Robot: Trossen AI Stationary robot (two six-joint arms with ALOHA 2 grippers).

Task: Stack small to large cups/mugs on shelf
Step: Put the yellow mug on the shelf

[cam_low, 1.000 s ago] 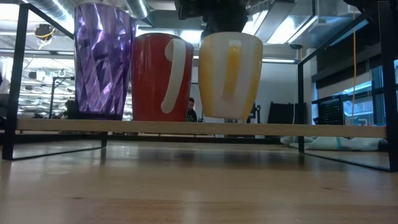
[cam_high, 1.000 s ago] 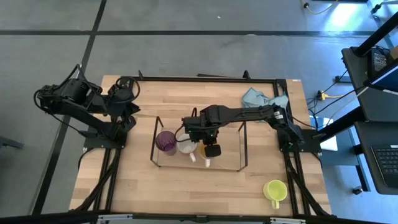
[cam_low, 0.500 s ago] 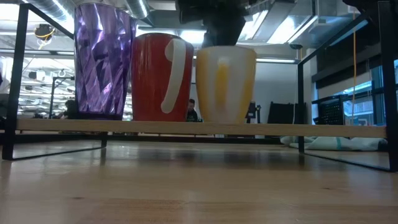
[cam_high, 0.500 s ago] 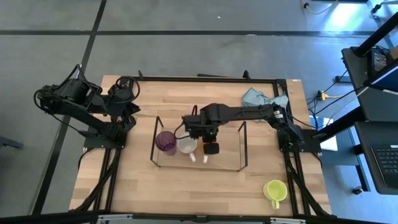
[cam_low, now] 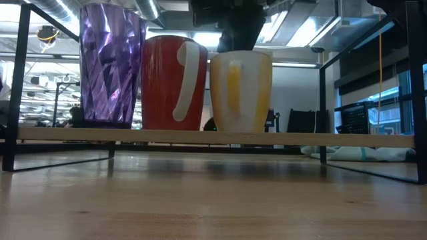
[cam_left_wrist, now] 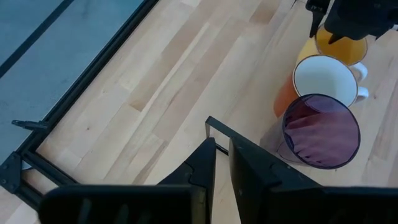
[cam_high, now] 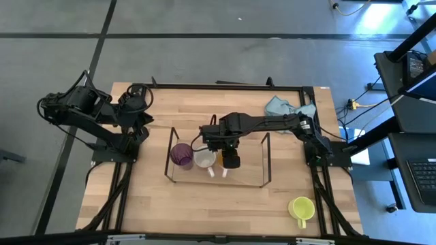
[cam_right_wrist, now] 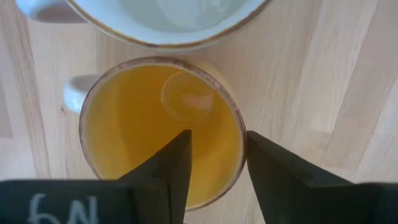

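the shelf (cam_high: 266, 163) stands on the worktop (cam_high: 204, 204) under the right gripper (cam_high: 231, 160). the orange mug (cam_right_wrist: 163, 127) sits on it directly below that gripper, whose fingers are spread astride the rim. the left gripper (cam_left_wrist: 222, 163), nearly pressed together, waits apart.

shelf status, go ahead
Right gripper open, fingers straddling the orange mug's rim. Orange mug on shelf beside brown-orange mug and purple cup. Yellow-green mug off shelf. Left gripper parked, table's left edge.
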